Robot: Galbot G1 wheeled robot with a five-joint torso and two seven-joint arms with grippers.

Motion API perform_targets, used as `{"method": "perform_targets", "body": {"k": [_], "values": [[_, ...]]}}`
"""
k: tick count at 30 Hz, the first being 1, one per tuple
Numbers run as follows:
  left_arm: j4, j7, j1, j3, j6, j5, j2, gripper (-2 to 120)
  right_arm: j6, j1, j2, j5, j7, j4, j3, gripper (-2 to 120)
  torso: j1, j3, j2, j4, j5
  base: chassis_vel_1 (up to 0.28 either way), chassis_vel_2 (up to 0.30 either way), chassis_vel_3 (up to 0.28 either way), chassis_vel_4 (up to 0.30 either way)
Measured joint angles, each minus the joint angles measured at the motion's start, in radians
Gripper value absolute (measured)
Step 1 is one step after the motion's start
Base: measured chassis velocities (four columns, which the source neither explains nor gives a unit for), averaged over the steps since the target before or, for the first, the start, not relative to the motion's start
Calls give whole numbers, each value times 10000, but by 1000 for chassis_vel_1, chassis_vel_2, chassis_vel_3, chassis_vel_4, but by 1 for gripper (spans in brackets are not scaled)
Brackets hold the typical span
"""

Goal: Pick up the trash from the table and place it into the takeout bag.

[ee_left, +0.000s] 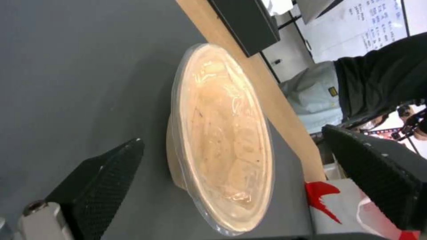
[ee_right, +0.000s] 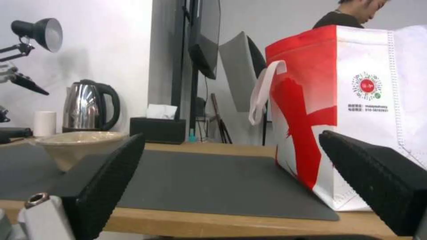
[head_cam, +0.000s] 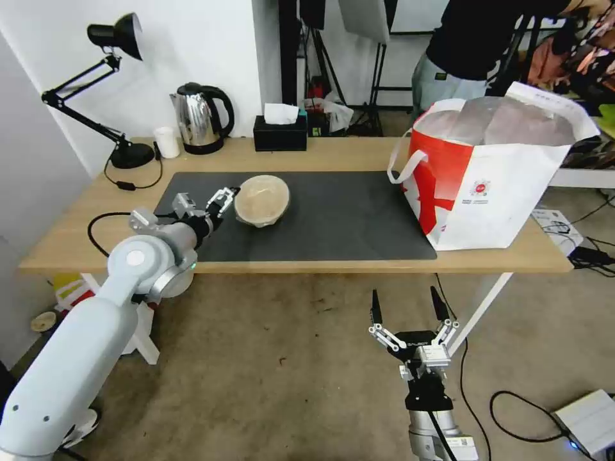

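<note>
My left arm reaches forward and inward from low on my left, forearm raised and wrist turned sideways, and my left gripper [head_cam: 224,200] has its two black ribbed fingers [ee_left: 104,173] spread wide apart, holding nothing. My right arm stands low in front of me, its wrist pointing upward. My right gripper [head_cam: 408,306] is likewise spread wide and holds nothing.

The surface [head_cam: 333,157] is light wood with white legs, and a dark grey mat [head_cam: 346,211] lies on it. The round container [head_cam: 261,200] is beige under a clear lid, and the takeout bag [head_cam: 493,186] is white with red patches, a small round red logo and silver lining. The tissue box [head_cam: 280,133] is black, the kettle [head_cam: 200,118] silver and black, and the end effector pads [ee_right: 111,176] black with a fine dotted texture.
</note>
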Motion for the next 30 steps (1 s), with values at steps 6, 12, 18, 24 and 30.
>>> {"method": "perform_targets", "body": {"k": [6,12,18,24,30], "values": [[279,78,-168,247,1,179,-196,100,0,-1,1,0,0,0,0,100,0,0,0,0,-1,0,0,0,0],[512,158,-322,441,0,285,-323,100,0,0,1,0,0,0,0,100,0,0,0,1,-1,0,0,0,0],[719,168,-462,568,-10,416,-468,100,0,0,0,0,0,0,0,100,0,0,0,0,-3,0,0,0,0],[885,205,-560,626,-13,426,-480,100,0,0,0,0,0,0,0,100,0,-1,0,1,0,0,0,0,0],[995,246,-602,671,-16,482,-559,100,0,-1,0,0,0,0,0,100,0,-1,0,1,0,0,0,0,0]]}}
